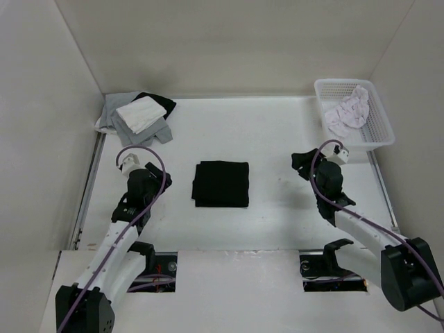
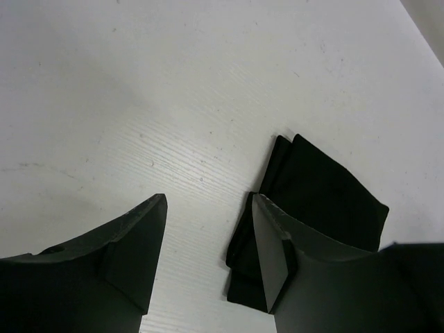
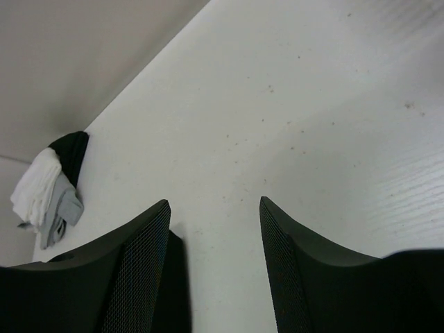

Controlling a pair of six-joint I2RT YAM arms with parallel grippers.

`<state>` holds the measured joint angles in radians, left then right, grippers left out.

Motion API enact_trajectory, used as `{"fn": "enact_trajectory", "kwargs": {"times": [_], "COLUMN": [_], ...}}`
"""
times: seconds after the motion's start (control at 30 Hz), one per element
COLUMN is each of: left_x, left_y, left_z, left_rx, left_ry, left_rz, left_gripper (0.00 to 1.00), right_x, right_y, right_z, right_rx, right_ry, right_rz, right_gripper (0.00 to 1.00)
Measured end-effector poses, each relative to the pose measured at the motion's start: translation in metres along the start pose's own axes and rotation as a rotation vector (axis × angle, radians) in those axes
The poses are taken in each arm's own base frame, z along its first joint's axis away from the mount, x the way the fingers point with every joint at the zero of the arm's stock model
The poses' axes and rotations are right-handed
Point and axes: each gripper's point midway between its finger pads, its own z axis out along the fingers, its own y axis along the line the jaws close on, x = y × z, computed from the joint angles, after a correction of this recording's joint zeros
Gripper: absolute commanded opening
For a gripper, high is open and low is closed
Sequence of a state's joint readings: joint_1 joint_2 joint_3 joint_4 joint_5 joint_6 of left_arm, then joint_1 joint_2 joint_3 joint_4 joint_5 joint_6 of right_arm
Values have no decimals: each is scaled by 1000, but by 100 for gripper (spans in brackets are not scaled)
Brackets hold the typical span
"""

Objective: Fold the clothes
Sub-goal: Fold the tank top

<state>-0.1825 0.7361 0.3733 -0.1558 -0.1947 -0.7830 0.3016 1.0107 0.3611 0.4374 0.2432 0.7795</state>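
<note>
Folded black T-shirt (image 1: 221,183) lies between left gripper (image 2: 208,208) & right gripper (image 3: 215,208), both spread, empty; lift yr arms straight up w/o snagging it.

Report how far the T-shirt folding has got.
Done: the black T-shirt lies folded into a compact rectangle on the table. In hand: nothing; the left gripper and right gripper are open and empty. Left: seemingly nothing, unless it belongs on the garment pile.

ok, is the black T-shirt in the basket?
No: the black T-shirt lies folded in the middle of the table, while the basket at far right holds only a white-pinkish garment.
</note>
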Motion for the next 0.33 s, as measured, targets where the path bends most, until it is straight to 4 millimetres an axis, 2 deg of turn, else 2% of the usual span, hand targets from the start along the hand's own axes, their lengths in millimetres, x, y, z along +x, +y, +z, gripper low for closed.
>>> {"fn": "enact_trajectory", "kwargs": {"times": [0.17,0.27,0.33], "left_x": [-4,1,6], "left_y": [-4,-1,1], "left_z": [3,6,7], "left_rx": [-4,-18,-28], "left_ry": [5,24,38], "left_rz": [5,13,21], "left_gripper": [49,49,52], "right_x": [5,5,7], "right_y": [-6,-6,-7], "right_z": [5,8,9], "right_rx": [22,19,24], "right_ry": [3,-2,5], "right_rz": [6,7,5], "right_gripper": [59,59,59]}}
